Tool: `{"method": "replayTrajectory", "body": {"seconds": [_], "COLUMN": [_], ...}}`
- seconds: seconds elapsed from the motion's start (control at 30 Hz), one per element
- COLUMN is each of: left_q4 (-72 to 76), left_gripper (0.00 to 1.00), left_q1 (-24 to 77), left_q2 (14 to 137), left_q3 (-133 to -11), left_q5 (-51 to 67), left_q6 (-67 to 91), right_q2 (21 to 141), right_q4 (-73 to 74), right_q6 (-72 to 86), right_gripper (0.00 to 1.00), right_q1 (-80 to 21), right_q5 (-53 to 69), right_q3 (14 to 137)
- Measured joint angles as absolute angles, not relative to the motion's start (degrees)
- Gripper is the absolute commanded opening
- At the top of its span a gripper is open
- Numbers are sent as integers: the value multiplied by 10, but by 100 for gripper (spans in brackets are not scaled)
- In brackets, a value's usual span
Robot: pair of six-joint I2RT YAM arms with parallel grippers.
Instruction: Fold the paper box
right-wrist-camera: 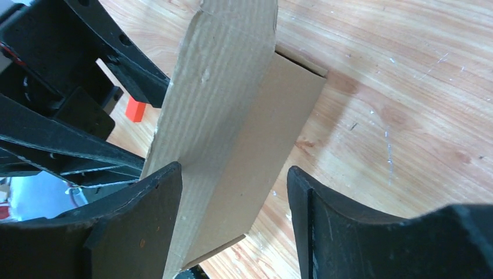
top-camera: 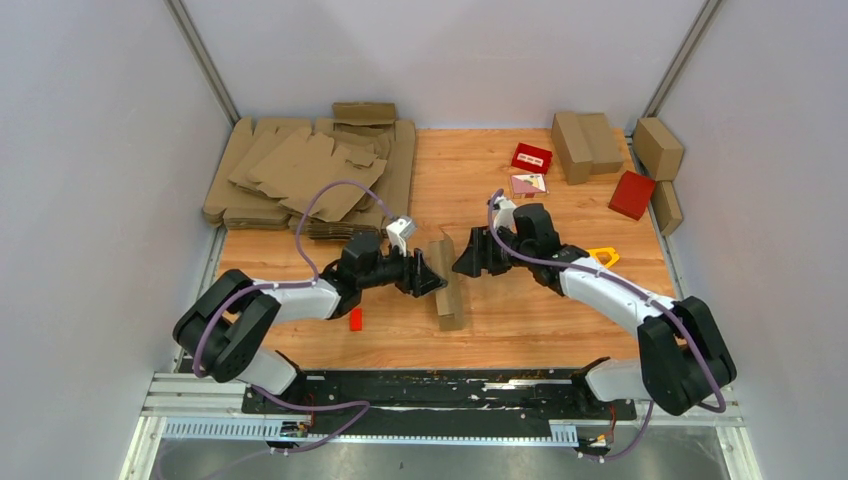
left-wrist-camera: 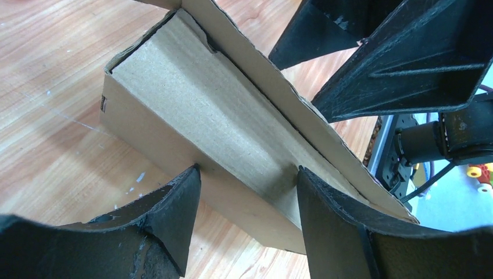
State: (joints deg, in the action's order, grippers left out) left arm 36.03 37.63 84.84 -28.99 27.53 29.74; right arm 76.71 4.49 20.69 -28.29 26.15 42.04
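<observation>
The paper box (top-camera: 447, 285) is a brown, half-folded carton lying in the middle of the table between my two grippers. In the left wrist view it is a closed box (left-wrist-camera: 215, 116) with a long flap standing along its far side. My left gripper (left-wrist-camera: 247, 174) is open. One fingertip (left-wrist-camera: 192, 174) rests at the near side's top edge and the other is over the closed top. My right gripper (right-wrist-camera: 232, 174) is open around the box (right-wrist-camera: 244, 128) from the other side. Its left finger (right-wrist-camera: 157, 197) lies against the upright flap, and its right finger stands off the cardboard.
Flat cardboard cut-outs (top-camera: 310, 170) are piled at the back left. Folded brown cartons (top-camera: 585, 140) and red boxes (top-camera: 632, 194) stand at the back right. A yellow triangular frame (top-camera: 603, 256) lies by the right arm. A small red block (top-camera: 355, 319) lies near the left arm.
</observation>
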Motion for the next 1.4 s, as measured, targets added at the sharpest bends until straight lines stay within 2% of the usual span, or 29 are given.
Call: {"method": "replayTrajectory", "body": {"seconds": [0.23,0.3,0.57,0.6,0.63,0.77,1.03,1.2,1.4], "left_q4": [358,356,354,354,354,362,442,475,490], "left_gripper": [69,69,71,72,72,71,68,67,65], "left_q1": [397,406,427,430,434,445,450,479,491], "left_q2": [838,825,790,787,783,767,765,765,741], "left_q3": [-281,-272,-244,-242,-240,-226,-190,-183,-154], "left_q5": [255,246,205,202,195,174,164,153,138], "left_q6": [314,320,353,357,360,376,435,458,469], "right_q2": [764,764,722,715,707,688,683,637,606], "right_q4": [-1,-14,21,33,46,110,255,290,285], "right_q6": [247,264,281,279,276,254,211,222,229], "right_gripper": [80,88,92,98,100,100,100,100,100], "right_q1": [-250,-243,-276,-285,-295,-334,-447,-452,-451], "right_q5": [327,352,379,376,371,335,182,102,77], "right_q3": [393,381,377,380,383,402,469,468,464]}}
